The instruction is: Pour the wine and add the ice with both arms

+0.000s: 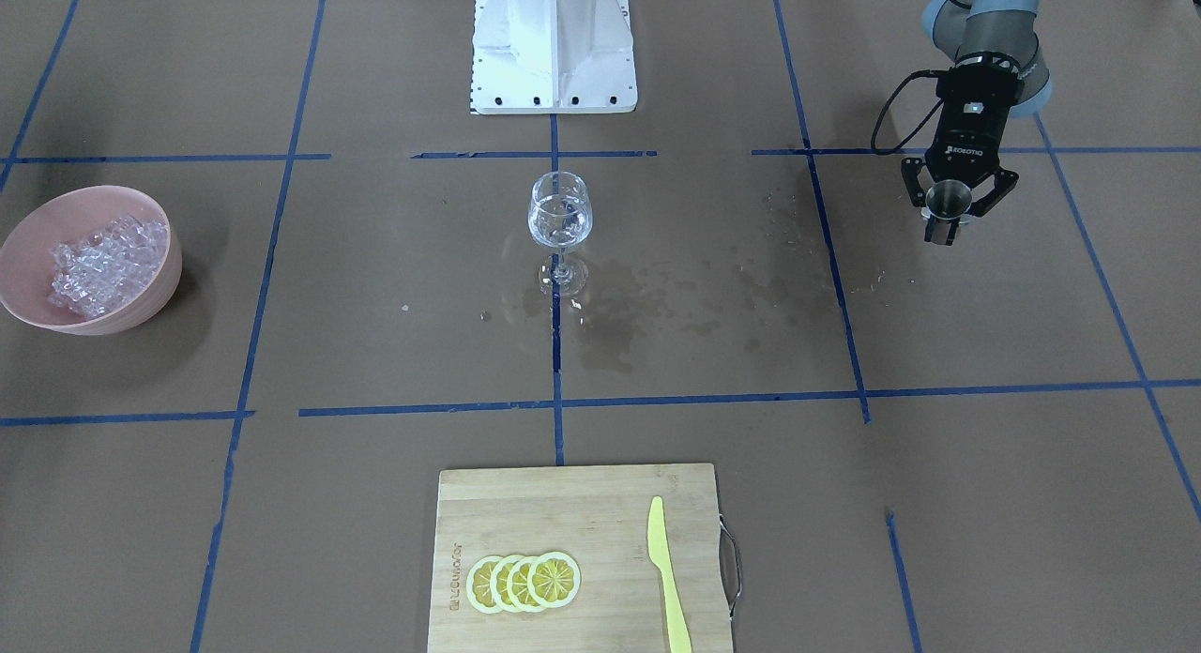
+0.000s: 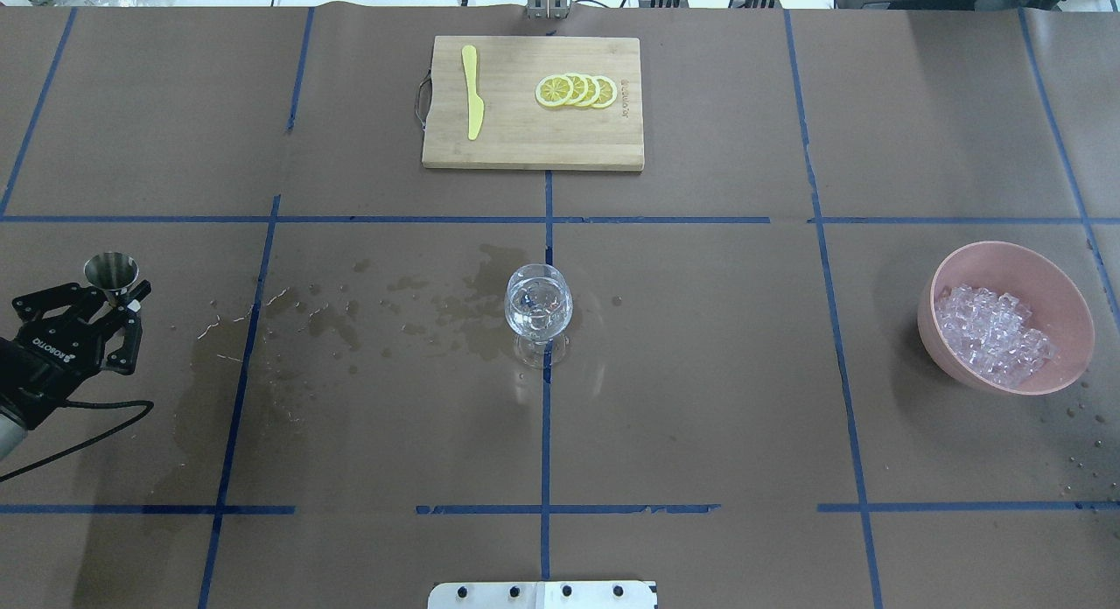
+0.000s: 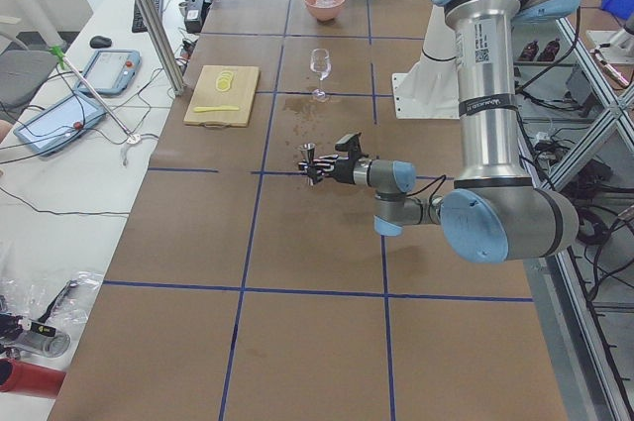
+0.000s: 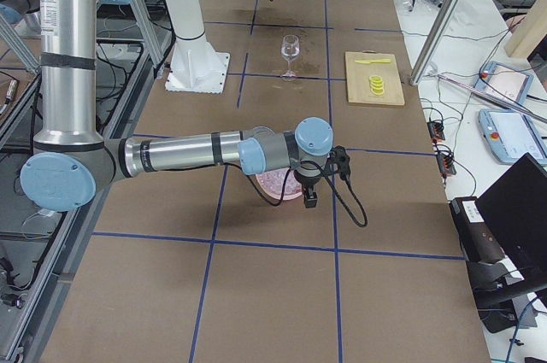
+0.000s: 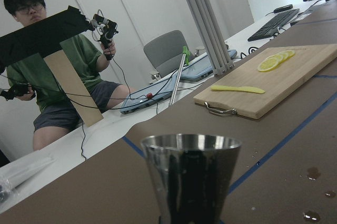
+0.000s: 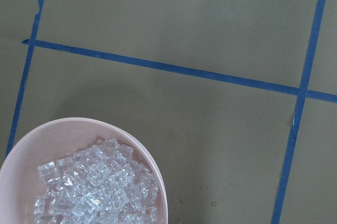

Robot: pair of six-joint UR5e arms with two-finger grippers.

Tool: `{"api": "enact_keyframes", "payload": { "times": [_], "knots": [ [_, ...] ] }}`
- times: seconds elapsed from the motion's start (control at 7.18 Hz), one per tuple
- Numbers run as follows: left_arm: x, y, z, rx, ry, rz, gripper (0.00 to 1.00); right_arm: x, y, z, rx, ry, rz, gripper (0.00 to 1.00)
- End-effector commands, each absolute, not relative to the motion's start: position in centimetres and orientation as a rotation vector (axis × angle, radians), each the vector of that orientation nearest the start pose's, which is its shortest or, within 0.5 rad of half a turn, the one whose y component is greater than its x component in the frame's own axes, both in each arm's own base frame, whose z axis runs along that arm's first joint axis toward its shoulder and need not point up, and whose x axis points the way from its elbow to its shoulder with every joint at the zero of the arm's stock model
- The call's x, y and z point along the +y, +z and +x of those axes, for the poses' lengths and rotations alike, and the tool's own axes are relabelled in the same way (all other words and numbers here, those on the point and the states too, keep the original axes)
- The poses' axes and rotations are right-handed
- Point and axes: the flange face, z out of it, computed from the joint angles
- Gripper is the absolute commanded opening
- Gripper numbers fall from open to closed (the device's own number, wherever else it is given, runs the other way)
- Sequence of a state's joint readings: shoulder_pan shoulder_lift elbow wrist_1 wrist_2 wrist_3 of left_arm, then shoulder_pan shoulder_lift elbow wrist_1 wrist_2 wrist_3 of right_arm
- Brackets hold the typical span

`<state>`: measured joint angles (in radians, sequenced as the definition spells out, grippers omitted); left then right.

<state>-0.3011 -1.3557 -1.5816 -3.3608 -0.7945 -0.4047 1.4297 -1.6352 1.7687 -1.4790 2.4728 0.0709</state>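
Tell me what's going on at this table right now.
The left gripper holds a small metal cup upright, out at its own side of the table. The wine glass stands in the middle, with wet splashes beside it. The right gripper hangs over the pink bowl of ice; it is open.
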Motion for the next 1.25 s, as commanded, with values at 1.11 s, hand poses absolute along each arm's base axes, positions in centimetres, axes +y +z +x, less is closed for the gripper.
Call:
{"api": "enact_keyframes", "payload": {
  "times": [1.11],
  "knots": [
    [-26.2, 56.0, 35.4, 0.857, -0.132, 1.331, 0.00, -47.5, 57.4, -1.1, -0.916, -0.162, 0.110, 1.00]
  ]
}}
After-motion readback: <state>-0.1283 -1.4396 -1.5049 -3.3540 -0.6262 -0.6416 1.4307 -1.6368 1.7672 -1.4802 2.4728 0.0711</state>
